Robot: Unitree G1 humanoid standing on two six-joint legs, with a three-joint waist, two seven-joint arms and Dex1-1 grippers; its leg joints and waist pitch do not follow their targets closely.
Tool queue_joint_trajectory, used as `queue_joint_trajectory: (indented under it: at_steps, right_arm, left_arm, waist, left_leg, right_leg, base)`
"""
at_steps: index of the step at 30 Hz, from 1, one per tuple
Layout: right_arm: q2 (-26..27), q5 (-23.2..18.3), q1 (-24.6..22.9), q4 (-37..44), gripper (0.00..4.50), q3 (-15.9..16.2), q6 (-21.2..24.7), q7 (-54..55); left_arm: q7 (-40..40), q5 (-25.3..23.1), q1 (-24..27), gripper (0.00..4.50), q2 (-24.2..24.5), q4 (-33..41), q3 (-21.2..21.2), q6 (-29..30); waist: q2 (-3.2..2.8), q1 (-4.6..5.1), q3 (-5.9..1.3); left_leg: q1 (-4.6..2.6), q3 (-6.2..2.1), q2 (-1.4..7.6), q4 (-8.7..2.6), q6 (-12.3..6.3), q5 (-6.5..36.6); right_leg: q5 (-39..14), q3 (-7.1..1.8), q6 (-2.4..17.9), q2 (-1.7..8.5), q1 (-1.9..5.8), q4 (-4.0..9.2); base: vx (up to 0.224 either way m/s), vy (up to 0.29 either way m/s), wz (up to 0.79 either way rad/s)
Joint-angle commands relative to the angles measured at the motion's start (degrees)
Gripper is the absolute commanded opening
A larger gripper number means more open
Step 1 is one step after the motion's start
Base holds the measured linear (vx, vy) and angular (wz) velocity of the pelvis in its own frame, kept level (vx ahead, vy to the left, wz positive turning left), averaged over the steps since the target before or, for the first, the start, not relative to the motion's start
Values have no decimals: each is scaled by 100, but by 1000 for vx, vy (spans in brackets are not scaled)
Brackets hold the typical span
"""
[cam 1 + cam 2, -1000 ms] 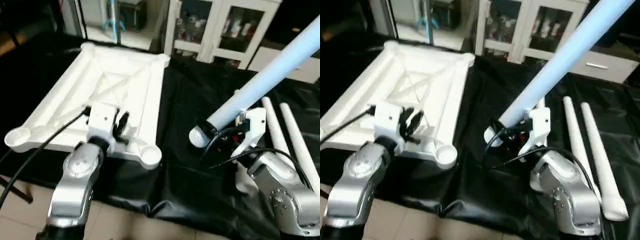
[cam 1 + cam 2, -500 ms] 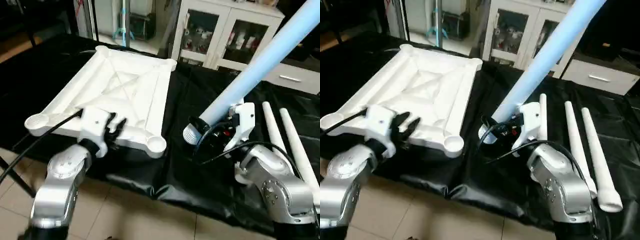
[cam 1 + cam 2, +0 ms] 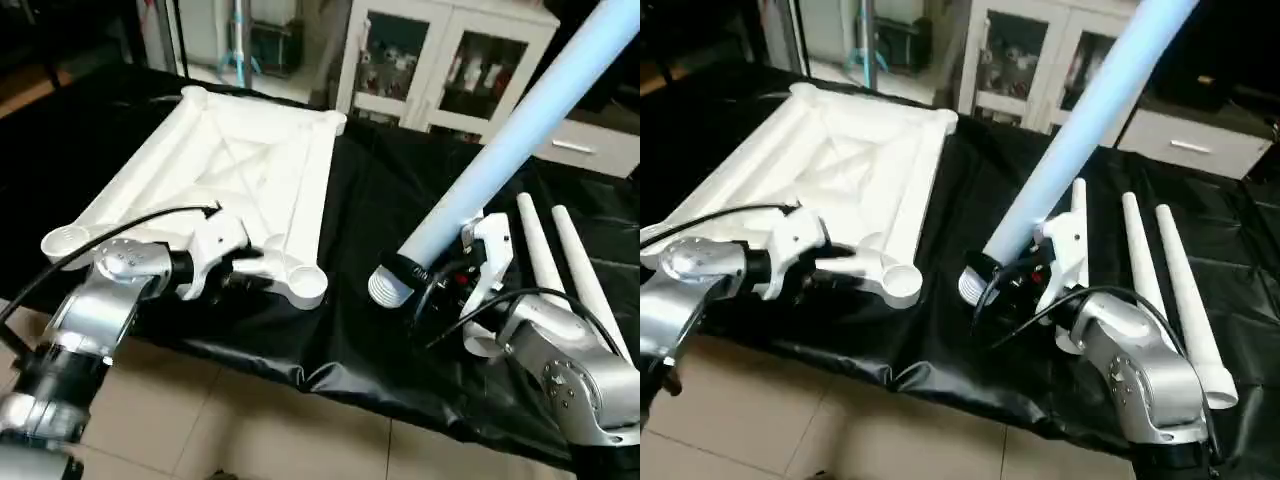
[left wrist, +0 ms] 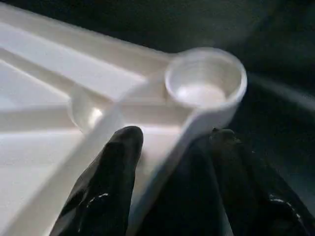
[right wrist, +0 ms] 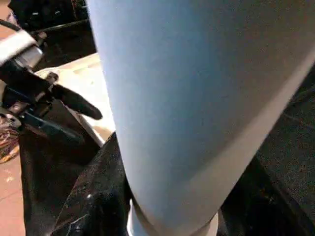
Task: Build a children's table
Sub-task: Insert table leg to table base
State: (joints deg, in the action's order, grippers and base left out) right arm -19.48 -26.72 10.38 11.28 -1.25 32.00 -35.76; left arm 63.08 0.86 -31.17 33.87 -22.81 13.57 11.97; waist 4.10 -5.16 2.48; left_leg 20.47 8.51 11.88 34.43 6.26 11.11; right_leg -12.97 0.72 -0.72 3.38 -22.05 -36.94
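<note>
Left claw [image 4: 170, 142] astride tabletop [image 3: 215, 170] rim, seemingly untouching; right claw [image 3: 440, 280] round leg [image 3: 510, 150]

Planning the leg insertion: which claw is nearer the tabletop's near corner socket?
Left. The left claw straddles the rim beside the socket; the right claw holds a leg off to its side.

Black-draped work table [image 3: 380, 200], white cabinet [image 3: 440, 60]
</note>
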Motion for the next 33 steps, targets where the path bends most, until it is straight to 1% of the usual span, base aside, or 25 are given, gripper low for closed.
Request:
queue_joint_trajectory:
  at_steps: [1,2,3,4,5,6,7,8,10,11,12,15,16,18,19,20,21,24,25,26,28,30,33]
  right_arm:
    - [-95,-97,27,145,189,-48,33,-73]
    - [-101,-94,34,133,189,-53,31,-96]
    - [-106,-95,37,133,189,-55,31,-113]
    - [-114,-100,42,126,189,-55,31,-127]
    - [-128,-104,45,148,189,-49,39,-139]
    - [-132,-105,46,155,189,-48,41,-144]
    - [-135,-105,44,167,189,-43,44,-146]
    - [-139,-109,49,169,189,-39,45,-147]
    - [-144,-109,46,169,189,-31,38,-147]
    - [-144,-107,45,167,189,-26,30,-152]
    - [-145,-105,47,162,189,-27,25,-155]
    - [-144,-101,55,150,189,-29,16,-167]
    - [-143,-98,61,143,189,-26,10,-170]
    - [-142,-94,67,140,189,-16,0,-172]
    - [-142,-94,67,140,189,-16,0,-172]
    - [-142,-93,76,138,189,-10,-4,-173]
    - [-141,-95,81,138,189,-11,-5,-172]
    - [-144,-93,89,143,189,-17,-14,-174]
    - [-145,-94,91,143,189,-21,-14,-172]
    - [-147,-91,89,147,189,-26,-16,-175]
    - [-155,-87,83,153,189,-33,-21,-184]
    - [-161,-85,86,151,189,-37,-27,-189]
    - [-160,-90,92,148,189,-46,-30,-187]
  left_arm:
    - [146,-140,-191,257,17,-218,152,-190]
    - [188,-202,-286,257,5,-414,199,-312]
    - [207,-283,-387,257,-17,-627,249,-457]
    - [243,-336,-474,257,-41,-815,279,-579]
    - [213,-473,-637,257,-81,-1127,343,-784]
    - [196,-520,-708,257,-95,-1266,373,-888]
    - [107,-577,-800,257,-134,-1436,391,-973]
    - [61,-607,-890,257,-167,-1613,408,-1066]
    - [70,-627,-987,257,-208,-1824,436,-1154]
    - [132,-698,-1061,257,-224,-2013,528,-1273]
    - [117,-735,-1088,257,-244,-2091,564,-1337]
    - [107,-800,-1194,257,-334,-2345,591,-1533]
    - [89,-841,-1263,239,-383,-2486,607,-1630]
    - [82,-946,-1361,239,-426,-2678,665,-1782]
    - [82,-946,-1361,228,-426,-2678,665,-1782]
    - [84,-1060,-1461,210,-453,-2882,728,-1933]
    - [73,-1098,-1509,210,-467,-2980,745,-1997]
    - [79,-1150,-1626,187,-498,-3185,780,-2106]
    - [110,-1143,-1646,187,-504,-3211,777,-2104]
    - [172,-1141,-1669,166,-515,-3252,779,-2124]
    - [372,-1124,-1654,156,-527,-3245,803,-2116]
    - [565,-1091,-1583,136,-540,-3159,829,-2059]
    - [681,-1078,-1477,113,-598,-3093,849,-2098]
  waist:
    - [-120,-21,-356]
    - [-122,-24,-350]
    - [-111,-23,-342]
    - [-118,-25,-338]
    - [-116,-28,-327]
    - [-127,-42,-326]
    - [-115,-39,-318]
    - [-121,-45,-315]
    - [-119,-48,-318]
    - [-122,-51,-322]
    - [-123,-48,-321]
    - [-113,-50,-330]
    - [-115,-54,-333]
    - [-119,-60,-341]
    - [-117,-65,-339]
    - [-113,-73,-332]
    - [-135,-83,-335]
    - [-124,-83,-326]
    - [-144,-88,-326]
    - [-135,-90,-325]
    - [-133,-92,-323]
    - [-149,-96,-328]
    - [-145,-96,-331]
  left_leg:
    - [-66,69,11,-410,54,341]
    - [-60,62,23,-418,57,428]
    - [-60,64,33,-425,63,500]
    - [-66,65,38,-428,78,551]
    - [-72,69,45,-436,99,673]
    - [-85,66,51,-442,127,753]
    - [-76,65,51,-448,138,779]
    - [-79,60,56,-455,185,865]
    - [-79,58,62,-456,205,858]
    - [-71,52,64,-456,220,816]
    - [-76,55,66,-457,220,821]
    - [-69,58,63,-447,197,726]
    - [-66,54,63,-444,186,693]
    - [-68,53,61,-438,164,614]
    - [-75,55,64,-436,146,603]
    - [-71,60,58,-440,148,644]
    - [-77,53,59,-439,156,655]
    - [-81,56,69,-449,197,758]
    - [-79,49,71,-450,212,769]
    - [-84,49,75,-453,222,787]
    - [-84,48,81,-459,235,810]
    - [-83,48,77,-455,233,764]
    - [-79,52,75,-451,219,698]
  right_leg:
    - [847,-127,1134,277,251,339]
    - [742,-129,1157,292,261,341]
    - [641,-132,1166,303,263,356]
    - [570,-134,1162,308,259,357]
    - [378,-139,1148,319,253,376]
    - [218,-142,1122,329,249,387]
    - [160,-145,1113,330,250,398]
    - [2,-146,1085,338,249,406]
    - [19,-149,1092,344,247,401]
    - [85,-146,1100,345,255,390]
    - [124,-147,1105,340,247,391]
    - [320,-147,1147,340,261,377]
    - [378,-147,1162,343,266,371]
    - [553,-144,1198,338,269,362]
    - [600,-144,1202,338,268,363]
    - [544,-146,1197,340,270,375]
    - [518,-147,1192,346,271,373]
    - [431,-149,1204,350,267,381]
    - [420,-149,1206,356,270,374]
    - [400,-151,1211,358,266,381]
    - [406,-150,1228,359,265,376]
    - [503,-149,1248,357,270,369]
    - [648,-148,1280,351,277,358]
  base:
    - [0,0,0]
    - [0,0,0]
    - [0,0,0]
    - [0,0,0]
    - [0,0,0]
    - [0,0,0]
    - [0,0,0]
    - [0,0,0]
    - [0,0,0]
    - [0,0,0]
    - [0,0,0]
    - [0,0,0]
    - [0,0,0]
    - [0,0,0]
    - [0,0,0]
    - [0,0,0]
    - [0,0,0]
    - [0,0,0]
    - [0,0,0]
    - [0,0,0]
    - [0,0,0]
    - [0,0,0]
    - [0,0,0]
